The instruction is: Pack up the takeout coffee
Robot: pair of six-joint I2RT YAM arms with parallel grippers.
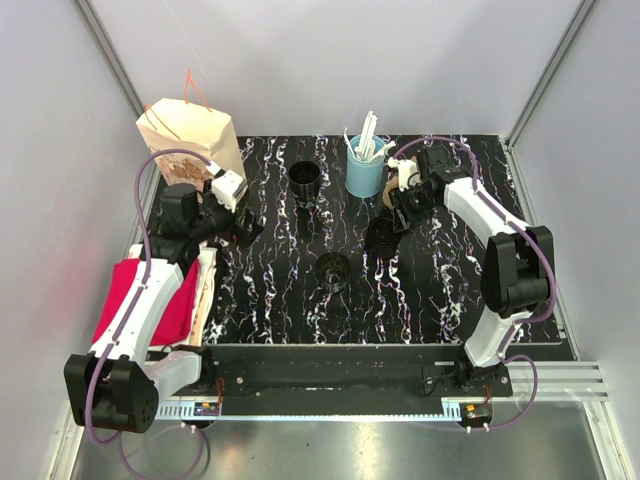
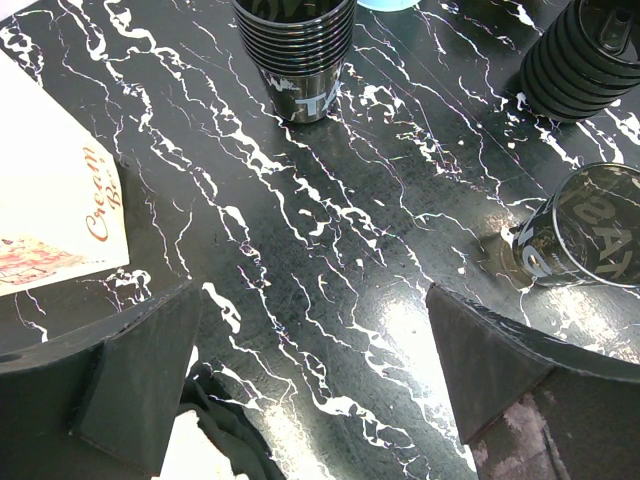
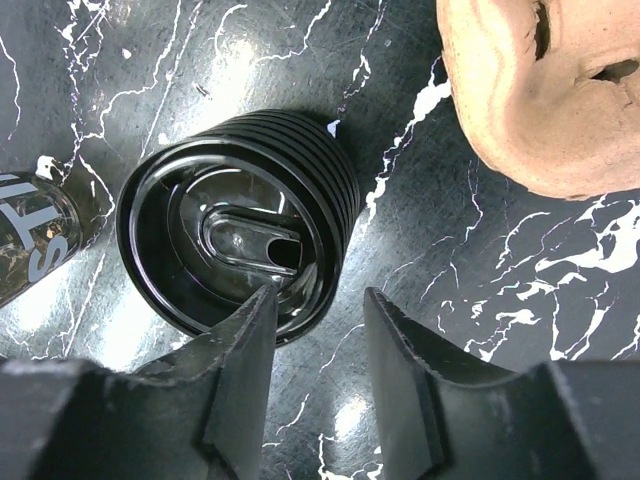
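Overhead shows paper bag (image 1: 190, 140) upper left, lidless black cup (image 1: 333, 270) mid-frame, open table (image 1: 270, 300) around, right wrist shows right gripper (image 3: 320, 325) parted astride lid stack (image 3: 190, 200) rim, left gripper (image 2: 320, 370) wide, empty

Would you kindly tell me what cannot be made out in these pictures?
Right wrist view: tan object, cut off by the frame's corner, unidentifiable.
Left wrist view: cup stack, its top cut off by the upper edge.
Top view: paper bag, its inside hidden by its walls.
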